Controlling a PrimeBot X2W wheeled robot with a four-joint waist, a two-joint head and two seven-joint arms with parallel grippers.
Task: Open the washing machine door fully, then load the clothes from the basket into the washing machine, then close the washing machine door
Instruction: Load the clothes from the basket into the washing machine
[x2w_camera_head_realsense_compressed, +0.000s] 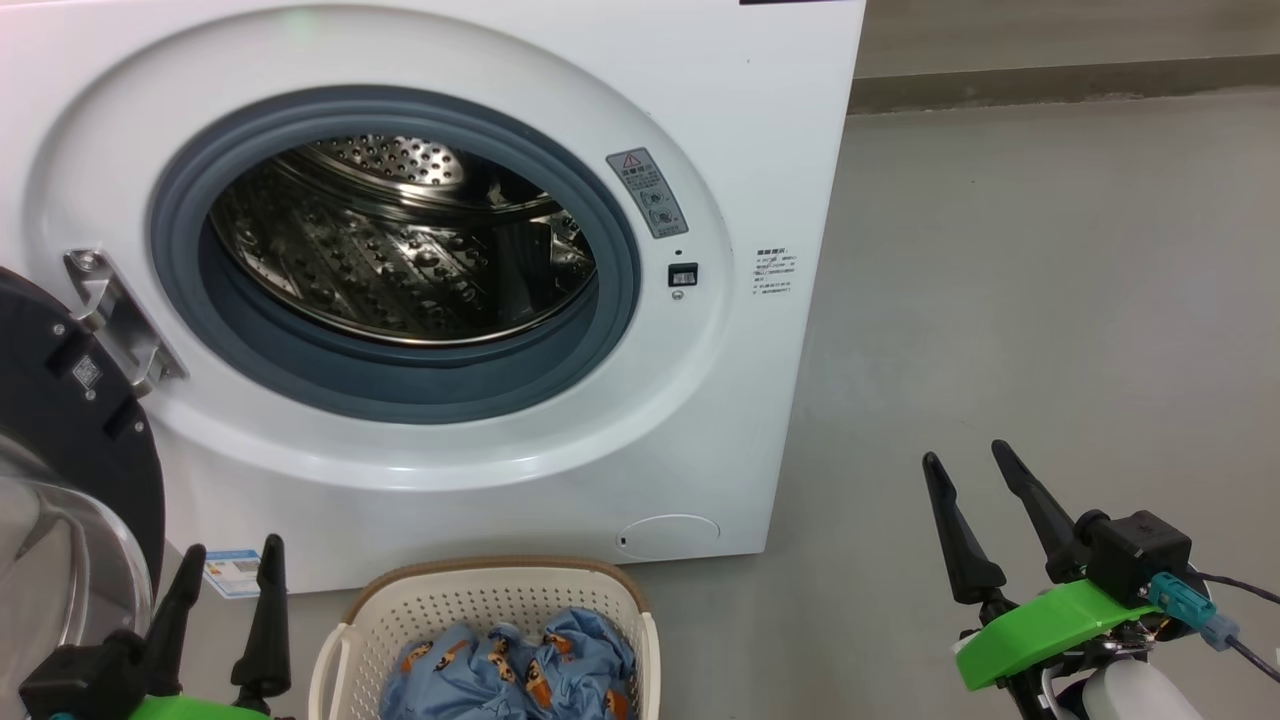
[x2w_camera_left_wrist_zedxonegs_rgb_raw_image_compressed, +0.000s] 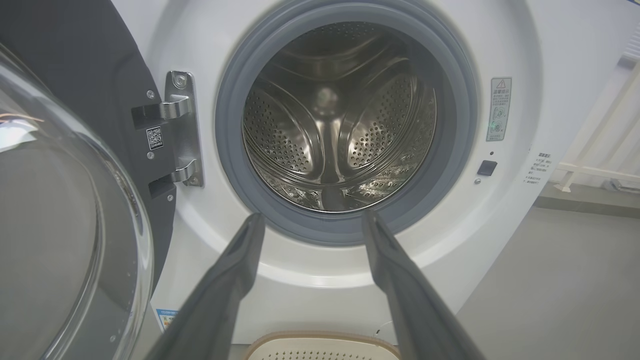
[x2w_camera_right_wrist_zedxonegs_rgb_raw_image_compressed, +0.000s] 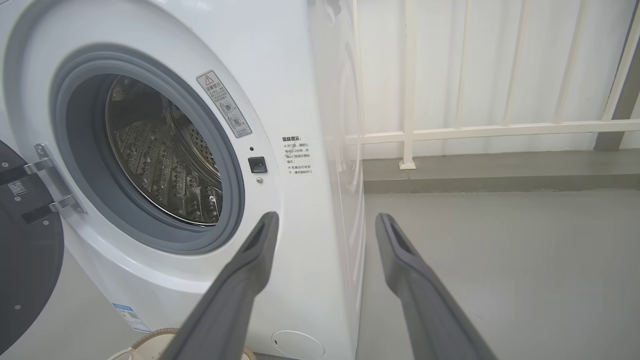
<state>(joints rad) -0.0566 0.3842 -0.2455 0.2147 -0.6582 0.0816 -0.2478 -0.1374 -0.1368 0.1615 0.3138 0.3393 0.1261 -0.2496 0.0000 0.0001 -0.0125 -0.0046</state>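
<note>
The white washing machine (x2w_camera_head_realsense_compressed: 760, 120) stands ahead with its steel drum (x2w_camera_head_realsense_compressed: 400, 250) bare inside the grey gasket. Its black-rimmed door (x2w_camera_head_realsense_compressed: 70, 450) is swung wide open to the left, glass bowl facing me; the door (x2w_camera_left_wrist_zedxonegs_rgb_raw_image_compressed: 60, 210) fills the left of the left wrist view. On the floor in front sits the cream basket (x2w_camera_head_realsense_compressed: 440, 600) holding the light blue clothes (x2w_camera_head_realsense_compressed: 510, 665). My left gripper (x2w_camera_head_realsense_compressed: 232, 555) is open at the lower left, beside the basket. My right gripper (x2w_camera_head_realsense_compressed: 968, 455) is open at the lower right, over bare floor. Both hold nothing.
Grey floor (x2w_camera_head_realsense_compressed: 1050, 300) stretches to the right of the machine. A white railing (x2w_camera_right_wrist_zedxonegs_rgb_raw_image_compressed: 475, 132) and pale wall stand behind it. The door hinge (x2w_camera_head_realsense_compressed: 115, 310) sits at the opening's left edge, the latch slot (x2w_camera_head_realsense_compressed: 683, 275) at its right.
</note>
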